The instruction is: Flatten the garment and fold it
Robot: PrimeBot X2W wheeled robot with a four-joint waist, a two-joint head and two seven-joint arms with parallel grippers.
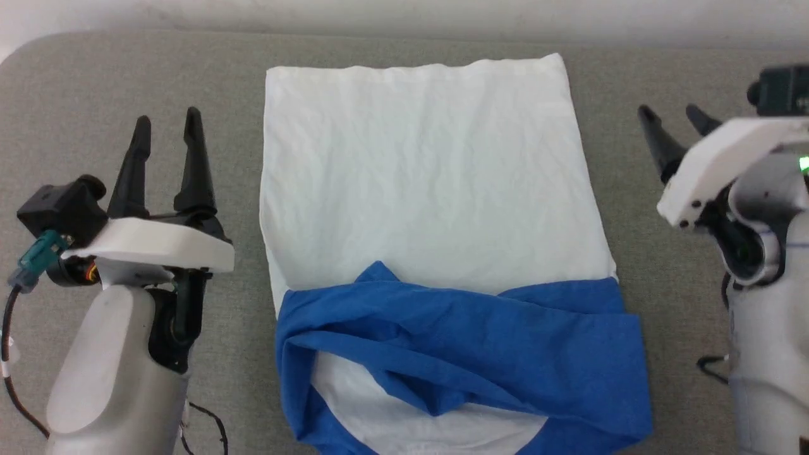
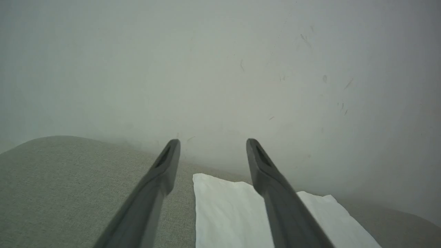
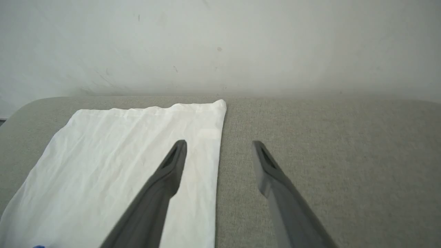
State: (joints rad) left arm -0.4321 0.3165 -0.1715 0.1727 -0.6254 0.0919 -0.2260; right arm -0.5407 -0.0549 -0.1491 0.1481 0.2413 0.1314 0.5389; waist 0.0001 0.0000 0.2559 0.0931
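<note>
The garment [image 1: 430, 208] lies flat in the middle of the grey surface, white body stretching away from me, both blue sleeves [image 1: 468, 341] folded across its near end. My left gripper [image 1: 167, 129] hovers open to the left of the garment, apart from it, nothing between its fingers. My right gripper [image 1: 673, 123] is open to the right of the garment, also apart. In the left wrist view the left gripper [image 2: 213, 142] points past the garment's far white corner [image 2: 224, 206]. In the right wrist view the right gripper [image 3: 219, 143] straddles the garment's right edge [image 3: 137, 155] from above.
The grey fabric surface [image 1: 95, 95] runs out on both sides of the garment. A pale wall [image 1: 404, 16] stands right behind its far edge. The surface's far left corner [image 1: 25, 50] is rounded. A cable [image 1: 12, 354] hangs by my left forearm.
</note>
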